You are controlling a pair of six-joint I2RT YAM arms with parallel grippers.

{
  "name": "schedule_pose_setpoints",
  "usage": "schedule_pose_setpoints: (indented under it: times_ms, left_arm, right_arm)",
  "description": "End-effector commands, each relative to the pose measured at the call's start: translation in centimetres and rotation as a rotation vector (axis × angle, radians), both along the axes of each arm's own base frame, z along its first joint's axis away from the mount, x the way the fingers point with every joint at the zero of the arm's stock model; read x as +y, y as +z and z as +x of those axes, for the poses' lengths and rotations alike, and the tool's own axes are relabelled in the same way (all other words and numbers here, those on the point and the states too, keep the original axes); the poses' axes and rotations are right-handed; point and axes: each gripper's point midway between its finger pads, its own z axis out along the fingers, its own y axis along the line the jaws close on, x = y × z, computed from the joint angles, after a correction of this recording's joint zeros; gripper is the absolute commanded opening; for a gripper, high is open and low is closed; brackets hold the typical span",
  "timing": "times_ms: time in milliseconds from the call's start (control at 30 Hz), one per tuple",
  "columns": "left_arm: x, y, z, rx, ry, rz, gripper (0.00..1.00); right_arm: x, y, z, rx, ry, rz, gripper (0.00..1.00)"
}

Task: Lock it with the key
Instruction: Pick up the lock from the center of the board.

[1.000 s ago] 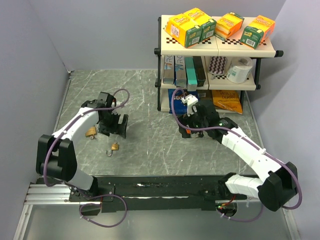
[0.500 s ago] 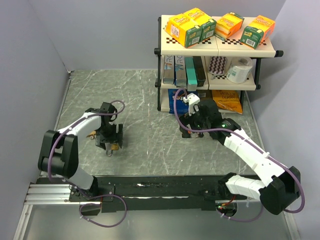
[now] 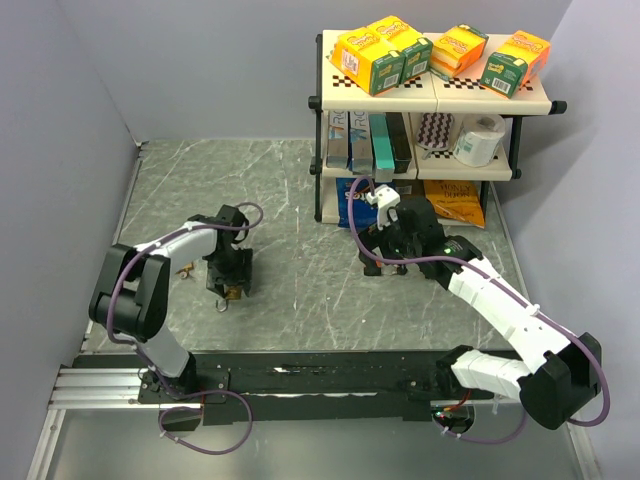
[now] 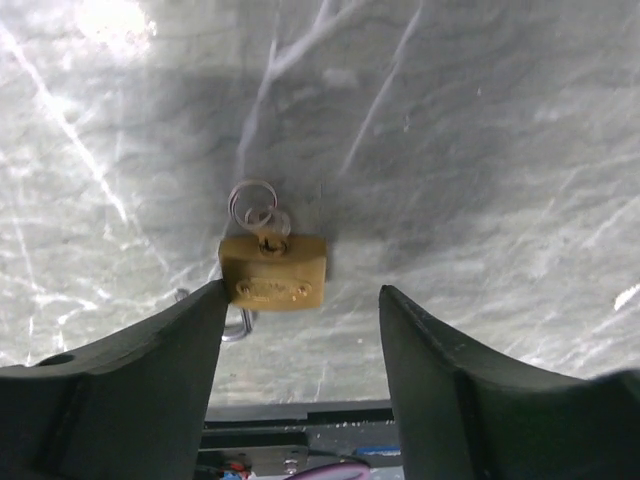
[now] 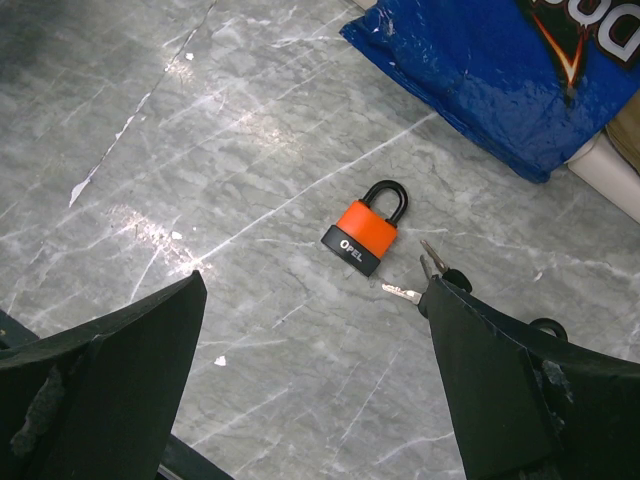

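A brass padlock [image 4: 273, 272] lies on the grey table with a key in its keyhole, a key ring [image 4: 255, 200] beyond it and its shackle [image 4: 238, 325] swung open. My left gripper [image 4: 300, 300] is open and hangs low over it; the left finger is close to the lock's edge and the right finger is well clear. In the top view the lock [image 3: 229, 293] peeks out under the left gripper [image 3: 228, 278]. An orange and black padlock [image 5: 365, 235] with a shut shackle lies with loose keys [image 5: 425, 280] beside it. My right gripper [image 5: 312, 290] is open above them, holding nothing.
A second brass piece [image 3: 185, 268] lies left of the left gripper. A shelf unit [image 3: 430, 100] with boxes, a paper roll and snack bags stands at the back right; a blue bag [image 5: 490, 80] lies just beyond the orange lock. Walls bound the table.
My left gripper has moved a little toward the near edge, from beside the other brass piece to directly over the brass padlock. The right gripper has shifted only slightly.
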Motion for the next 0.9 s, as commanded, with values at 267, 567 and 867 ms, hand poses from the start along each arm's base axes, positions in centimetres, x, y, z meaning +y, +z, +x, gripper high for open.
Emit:
schedule_pose_setpoints:
  times_ms: [267, 567, 867]
  left_arm:
    - [1.4, -1.0, 1.8, -0.037, 0.044, 0.116, 0.6]
    - [1.3, 0.2, 2.8, -0.112, 0.018, 0.101, 0.25]
    - [-2.4, 10.4, 5.2, -0.455, -0.255, -0.111, 0.01]
  right_arm:
    - [1.2, 4.2, -0.4, -0.134, 0.086, 0.086, 1.0]
    - [1.8, 5.7, -1.2, -0.208, 0.149, 0.138, 1.0]
    - [3.9, 8.0, -3.4, -0.166, 0.291, 0.236, 1.0]
